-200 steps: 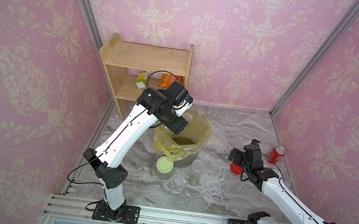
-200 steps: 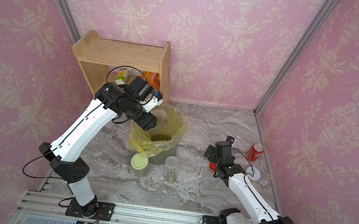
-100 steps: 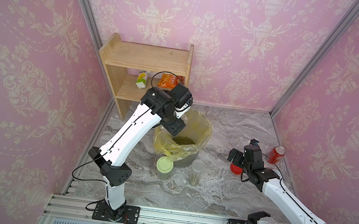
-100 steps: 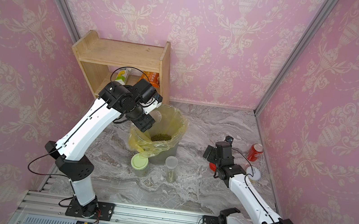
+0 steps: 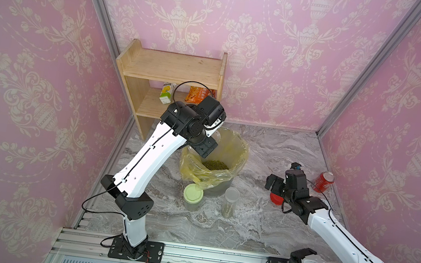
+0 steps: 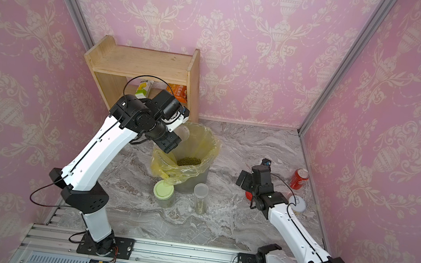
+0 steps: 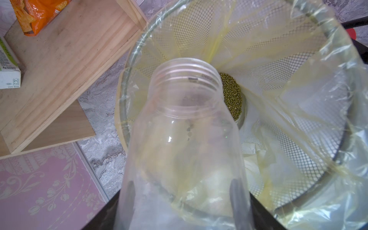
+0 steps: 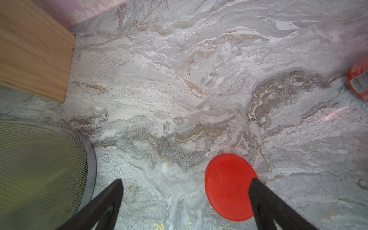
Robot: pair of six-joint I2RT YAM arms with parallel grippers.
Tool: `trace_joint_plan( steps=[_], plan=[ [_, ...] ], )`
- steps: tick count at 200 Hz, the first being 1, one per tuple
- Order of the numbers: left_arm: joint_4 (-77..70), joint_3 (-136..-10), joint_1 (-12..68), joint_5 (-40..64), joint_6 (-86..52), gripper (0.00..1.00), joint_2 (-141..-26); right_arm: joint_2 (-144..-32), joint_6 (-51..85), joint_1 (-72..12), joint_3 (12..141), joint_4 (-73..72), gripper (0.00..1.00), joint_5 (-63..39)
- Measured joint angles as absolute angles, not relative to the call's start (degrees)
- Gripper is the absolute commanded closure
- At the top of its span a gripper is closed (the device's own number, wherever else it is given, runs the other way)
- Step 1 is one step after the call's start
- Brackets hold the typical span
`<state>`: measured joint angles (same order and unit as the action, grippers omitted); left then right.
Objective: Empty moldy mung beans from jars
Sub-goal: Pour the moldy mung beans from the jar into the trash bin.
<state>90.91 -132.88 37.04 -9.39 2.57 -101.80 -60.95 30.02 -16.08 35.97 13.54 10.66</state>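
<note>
Elbow high, jar in left end effector

A wooden shelf stood at the far left of the marble bench, a juice carton and an orange snack bag on its lower board. Just beside it, toward the middle, sat a mesh bin lined with a yellow bag. A red soda can stood at the bench's right edge, a white-topped container nearer.
</note>
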Motion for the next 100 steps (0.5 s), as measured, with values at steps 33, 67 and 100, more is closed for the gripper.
trace_joint_plan(
  steps=[33,67,100],
  plan=[
    [91.2,-132.4,37.0,-7.7,2.5,0.68,-99.8,-60.9,30.0,-16.1,36.2,14.0,0.00,10.1],
    [90.5,-136.0,37.4,-6.9,2.5,0.68,-103.2,-60.9,29.9,-16.2,37.8,15.5,0.00,9.7],
    [89.1,-131.7,37.4,-6.9,2.3,0.67,-99.9,-59.3,30.0,-16.2,38.6,16.0,0.00,8.6]
  ],
)
